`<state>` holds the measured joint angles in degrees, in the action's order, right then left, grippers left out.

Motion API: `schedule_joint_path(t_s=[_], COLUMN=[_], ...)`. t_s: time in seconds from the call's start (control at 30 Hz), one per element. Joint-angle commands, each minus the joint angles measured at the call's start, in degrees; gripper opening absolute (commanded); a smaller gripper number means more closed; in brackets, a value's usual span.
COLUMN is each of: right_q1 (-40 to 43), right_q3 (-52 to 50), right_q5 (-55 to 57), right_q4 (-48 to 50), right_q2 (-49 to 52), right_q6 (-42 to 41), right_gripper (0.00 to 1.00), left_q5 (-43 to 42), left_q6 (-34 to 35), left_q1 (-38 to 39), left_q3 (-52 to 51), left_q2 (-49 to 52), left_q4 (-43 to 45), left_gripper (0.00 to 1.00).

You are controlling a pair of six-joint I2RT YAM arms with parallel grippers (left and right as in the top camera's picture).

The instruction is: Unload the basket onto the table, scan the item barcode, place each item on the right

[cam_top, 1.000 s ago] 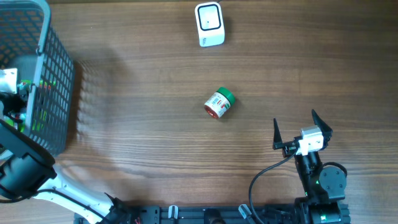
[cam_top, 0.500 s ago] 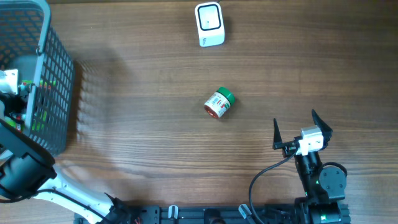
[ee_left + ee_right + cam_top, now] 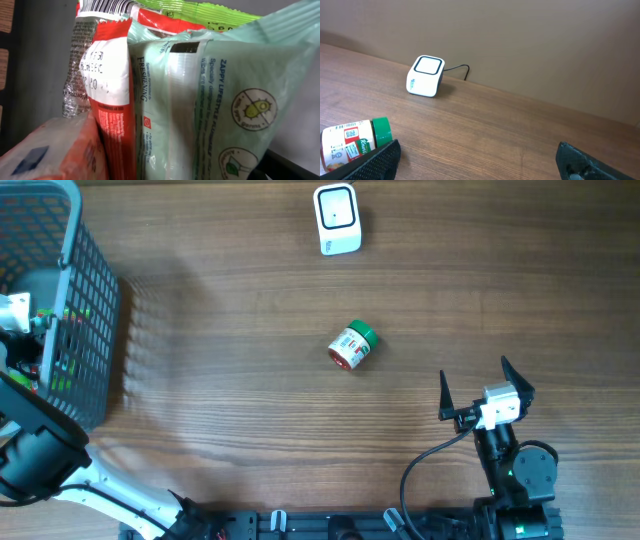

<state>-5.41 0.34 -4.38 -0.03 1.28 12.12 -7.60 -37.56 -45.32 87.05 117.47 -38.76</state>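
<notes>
- The jar (image 3: 351, 346) lies on its side near the tabletop's middle.
- The scanner (image 3: 337, 218) stands at the far edge.
- The right gripper (image 3: 473, 370) is near the front edge, fingers spread and empty.
- The left gripper (image 3: 20, 320) is inside the basket (image 3: 95, 300) at the left edge, close to packets (image 3: 200, 100); its fingers are hidden, probably spread.

Basket (image 3: 92, 300) cut off by the overhead picture's left edge. Jar (image 3: 351, 143) cropped at left in right wrist view. Packets (image 3: 200, 100) overrun every edge, near print blurred.
</notes>
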Motion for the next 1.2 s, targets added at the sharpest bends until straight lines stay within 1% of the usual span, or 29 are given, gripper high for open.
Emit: schedule_joint_path(t_s=[0.0, 0.23, 0.37, 0.67, 1.07, 1.1, 1.13, 1.17], right_q1=[0.24, 0.24, 0.24, 0.24, 0.24, 0.24, 0.24, 0.24], right_q3=[-0.04, -0.04, -0.04, -0.04, -0.04, -0.04, -0.04, -0.04], right_q5=[0.9, 0.9, 0.9, 0.9, 0.9, 0.9, 0.9, 0.9], right_q4=[0.13, 0.13, 0.13, 0.13, 0.13, 0.13, 0.13, 0.13], right_q2=[0.07, 0.07, 0.07, 0.07, 0.07, 0.07, 0.07, 0.07], right_q6=[0.57, 0.57, 0.57, 0.57, 0.57, 0.57, 0.57, 0.57], right_gripper=[1.0, 1.0, 1.0, 1.0, 1.0, 1.0, 1.0, 1.0], left_q5=[-3.8, -3.74, -3.74, -5.03, -4.37, -4.37, -4.37, -4.37], left_q6=[0.76, 0.85, 4.94, 5.05, 5.27, 5.27, 5.27, 5.27], left_q1=[0.22, 0.22, 0.22, 0.22, 0.22, 0.22, 0.22, 0.22], left_q3=[-0.83, 0.09, 1.81, 1.18, -9.14, -9.55, -9.7, -9.7], left_q2=[0.42, 0.31, -0.28, -0.24, 0.9, 0.9, 0.9, 0.9], left_q4=[-0.63, -1.01, -1.51, -4.28, 6.99, 7.34, 7.34, 7.32], left_gripper=[1.0, 1.0, 1.0, 1.0, 1.0, 0.99, 0.94, 0.82])
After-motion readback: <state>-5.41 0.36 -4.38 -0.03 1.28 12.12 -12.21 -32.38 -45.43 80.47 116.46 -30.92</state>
